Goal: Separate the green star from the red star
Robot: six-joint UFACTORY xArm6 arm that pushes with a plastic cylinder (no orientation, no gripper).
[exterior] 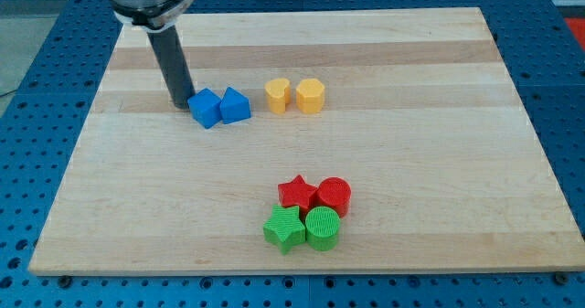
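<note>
A: While my tip (pixel 180 104) rests bare against the blue cube (pixel 205 108), gripping nothing, where's the green star (pixel 284 228)?

B: Well below-right of the tool, touching the red star (pixel 297 192).

A: Best approach?

B: Probably enter between them, pushing green toward the bench (pixel 439 226) bottom.

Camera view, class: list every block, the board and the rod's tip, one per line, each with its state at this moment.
my tip: on the board, just left of the blue cube
blue cube: touching the other blue block
blue block: right of the cube
yellow blocks: side by side
red star: against the green star
green star: not yet separated
red cylinder: beside the red star
green cylinder: beside the green star
board: flat
</note>
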